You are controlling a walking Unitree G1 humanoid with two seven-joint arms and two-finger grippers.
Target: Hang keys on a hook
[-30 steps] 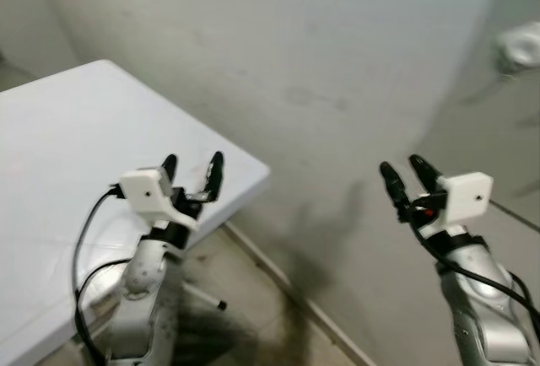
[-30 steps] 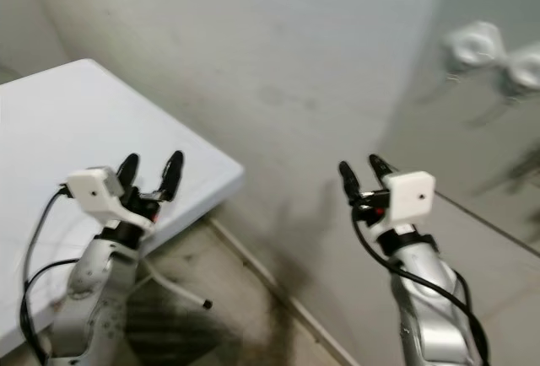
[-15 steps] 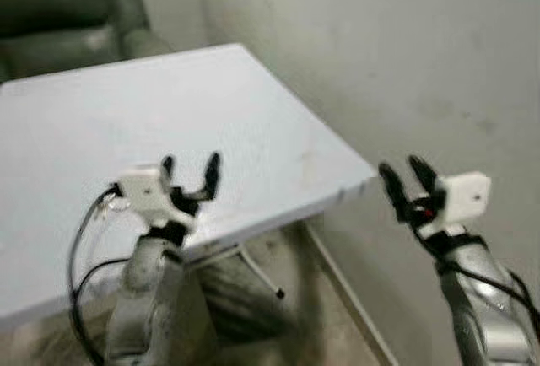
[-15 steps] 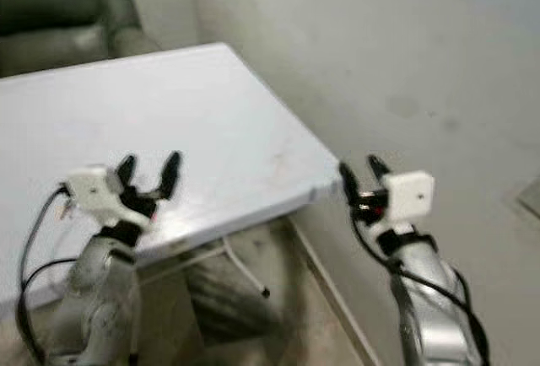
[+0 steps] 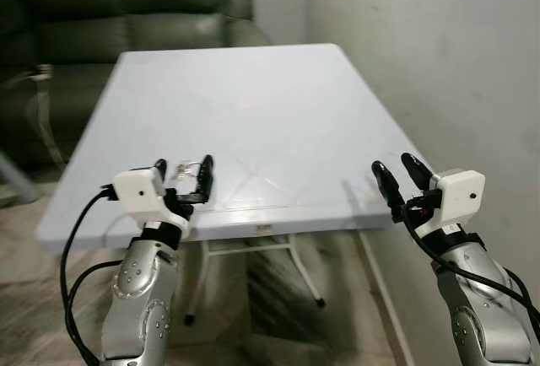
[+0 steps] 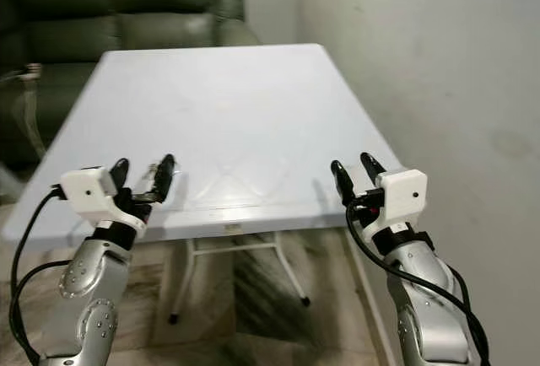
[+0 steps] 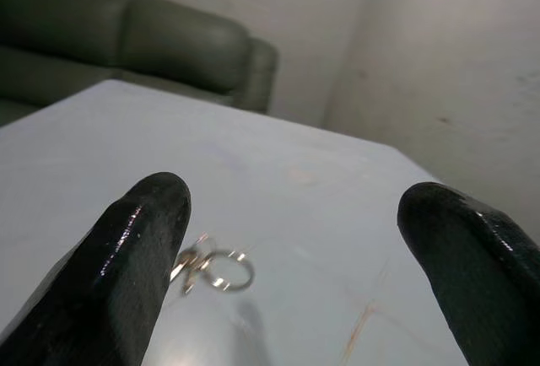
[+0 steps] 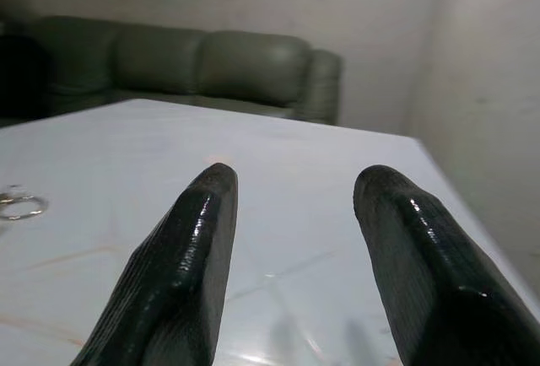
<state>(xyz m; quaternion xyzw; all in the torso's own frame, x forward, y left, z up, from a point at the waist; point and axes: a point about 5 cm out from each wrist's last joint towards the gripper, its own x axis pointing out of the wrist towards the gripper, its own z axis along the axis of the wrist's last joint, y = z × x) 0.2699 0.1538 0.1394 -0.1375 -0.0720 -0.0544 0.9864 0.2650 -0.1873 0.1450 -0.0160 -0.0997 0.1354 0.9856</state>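
Here the left gripper [image 5: 182, 169] and right gripper [image 5: 395, 170] hover at the near edge of the white desk [image 5: 253, 113], fingers spread wide and empty. The keys [image 7: 211, 269] lie on the desk just ahead of the left gripper. Beyond stands a dark green sofa [image 5: 126, 3].

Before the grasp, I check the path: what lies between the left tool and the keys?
Only bare table between left tool and keys, in left wrist view.
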